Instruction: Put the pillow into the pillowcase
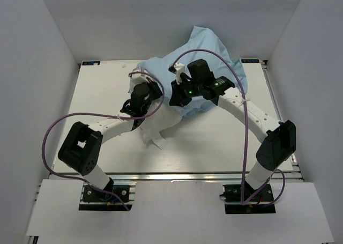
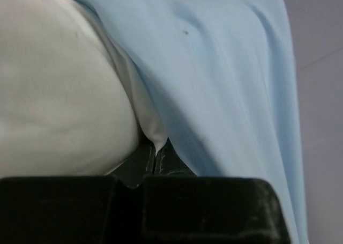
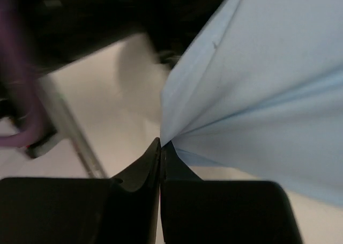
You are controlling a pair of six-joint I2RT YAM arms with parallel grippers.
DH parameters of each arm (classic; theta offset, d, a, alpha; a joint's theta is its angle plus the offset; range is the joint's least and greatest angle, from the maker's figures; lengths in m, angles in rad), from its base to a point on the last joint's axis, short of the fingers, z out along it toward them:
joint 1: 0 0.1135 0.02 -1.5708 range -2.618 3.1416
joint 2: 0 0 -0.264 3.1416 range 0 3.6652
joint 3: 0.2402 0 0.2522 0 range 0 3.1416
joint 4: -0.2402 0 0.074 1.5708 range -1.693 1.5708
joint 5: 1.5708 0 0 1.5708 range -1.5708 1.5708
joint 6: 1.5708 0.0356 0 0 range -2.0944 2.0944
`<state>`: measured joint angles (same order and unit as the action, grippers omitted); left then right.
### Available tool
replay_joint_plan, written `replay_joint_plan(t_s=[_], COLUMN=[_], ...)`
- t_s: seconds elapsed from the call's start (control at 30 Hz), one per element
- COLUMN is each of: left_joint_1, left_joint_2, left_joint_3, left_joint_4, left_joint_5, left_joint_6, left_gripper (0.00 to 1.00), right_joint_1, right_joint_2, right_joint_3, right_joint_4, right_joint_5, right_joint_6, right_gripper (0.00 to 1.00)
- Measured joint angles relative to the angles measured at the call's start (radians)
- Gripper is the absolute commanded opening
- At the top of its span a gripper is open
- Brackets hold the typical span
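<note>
The light blue pillowcase (image 1: 201, 43) lies bunched at the back centre of the table, over the far part of the white pillow (image 1: 161, 127). The pillow's near end sticks out toward the front. My left gripper (image 1: 143, 98) is at the pillow's left side. In the left wrist view the left gripper (image 2: 155, 154) is shut on a thin white fold of the pillow (image 2: 59, 94), with the pillowcase (image 2: 230, 83) draped to the right. My right gripper (image 1: 176, 98) is above the pillow's middle. In the right wrist view it (image 3: 161, 146) is shut on a pinched edge of the pillowcase (image 3: 268, 94).
The white table (image 1: 230, 139) is enclosed by grey walls on the left, back and right. Purple cables (image 1: 244, 110) loop over both arms. In the right wrist view the left arm (image 3: 80, 24) shows as a dark blur close by, with a purple cable (image 3: 21, 120) at the left edge.
</note>
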<state>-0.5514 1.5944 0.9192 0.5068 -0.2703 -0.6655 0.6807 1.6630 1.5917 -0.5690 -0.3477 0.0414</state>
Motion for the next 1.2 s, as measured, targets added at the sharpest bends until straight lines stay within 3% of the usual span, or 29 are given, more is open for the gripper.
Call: replay_joint_plan(t_s=[0.2,0.37,0.43,0.47,0.5,0.53,0.6,0.63,0.67,0.8,1.07,1.2], left_joint_1=[0.010,0.009,0.007,0.006,0.005,0.004,0.002,0.002,0.002,0.006,0.042,0.056], left_joint_2=[0.004,0.001,-0.004,-0.008,-0.014,-0.020,-0.033,-0.042,-0.050,-0.087,-0.214,-0.255], left_joint_3=[-0.009,-0.042,-0.051,-0.057,-0.063,-0.068,-0.069,-0.069,-0.068,-0.014,0.053,0.087], left_joint_4=[0.016,0.041,0.040,0.041,0.039,0.037,0.009,-0.013,-0.035,-0.182,-0.583,-0.780], left_joint_5=[-0.053,-0.067,-0.069,-0.070,-0.071,-0.075,-0.094,-0.108,-0.120,-0.183,-0.348,-0.387], left_joint_6=[-0.075,-0.127,-0.136,-0.138,-0.140,-0.139,-0.136,-0.135,-0.124,-0.103,-0.076,-0.066], left_gripper=[0.00,0.00,0.00,0.02,0.12,0.39,0.66,0.92,0.98,0.98,0.98,0.98], right_joint_1=[0.010,0.008,0.002,-0.002,-0.007,-0.010,-0.019,-0.021,-0.023,-0.023,-0.022,-0.023], right_joint_2=[0.039,0.130,0.150,0.158,0.164,0.169,0.173,0.170,0.164,0.062,-0.451,-0.539], right_joint_3=[0.005,0.081,0.089,0.089,0.089,0.088,0.081,0.079,0.076,0.003,-0.325,-0.455], right_joint_4=[0.096,0.116,0.114,0.108,0.100,0.096,0.090,0.083,0.081,0.073,0.077,0.004], right_joint_5=[-0.314,-0.318,-0.259,-0.227,-0.199,-0.180,-0.145,-0.132,-0.120,-0.053,0.165,0.296], right_joint_6=[0.013,0.065,0.082,0.088,0.095,0.105,0.107,0.111,0.112,0.112,0.206,0.291], right_gripper=[0.00,0.01,0.07,0.26,0.41,0.51,0.87,0.89,0.89,0.89,0.89,0.89])
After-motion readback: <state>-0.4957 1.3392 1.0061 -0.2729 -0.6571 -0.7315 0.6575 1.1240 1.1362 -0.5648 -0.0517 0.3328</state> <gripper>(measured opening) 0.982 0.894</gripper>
